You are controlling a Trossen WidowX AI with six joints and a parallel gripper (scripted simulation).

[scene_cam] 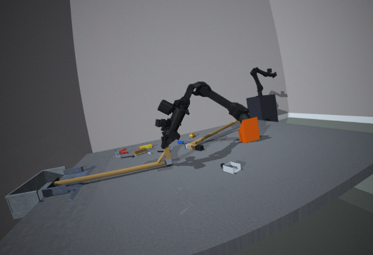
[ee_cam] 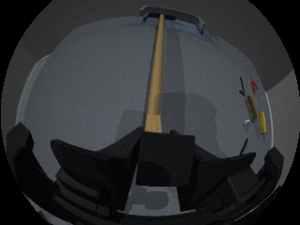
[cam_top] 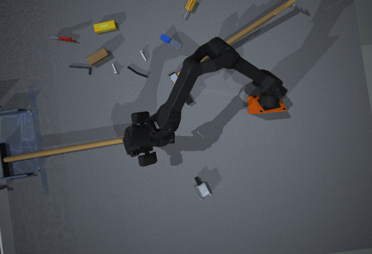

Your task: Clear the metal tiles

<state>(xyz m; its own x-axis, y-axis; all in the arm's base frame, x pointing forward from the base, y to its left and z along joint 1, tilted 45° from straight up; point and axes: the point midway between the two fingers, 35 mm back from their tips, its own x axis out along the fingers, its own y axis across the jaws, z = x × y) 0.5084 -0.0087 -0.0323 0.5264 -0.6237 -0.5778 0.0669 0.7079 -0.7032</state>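
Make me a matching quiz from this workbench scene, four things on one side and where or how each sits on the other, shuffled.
Things:
1. tool
2. long scraper
3. orange base
4. yellow block

States or places:
A. lying among the small parts, apart from the arm
B. under the arm's foot
C. shut on a wooden handle
D. blade end reaching the catch box

Pairs: 1-C, 2-D, 3-B, 4-A

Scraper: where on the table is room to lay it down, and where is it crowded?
Room lies between the scraper and the small clamp, and beyond it. The corner around the yellow block and wood block is crowded.
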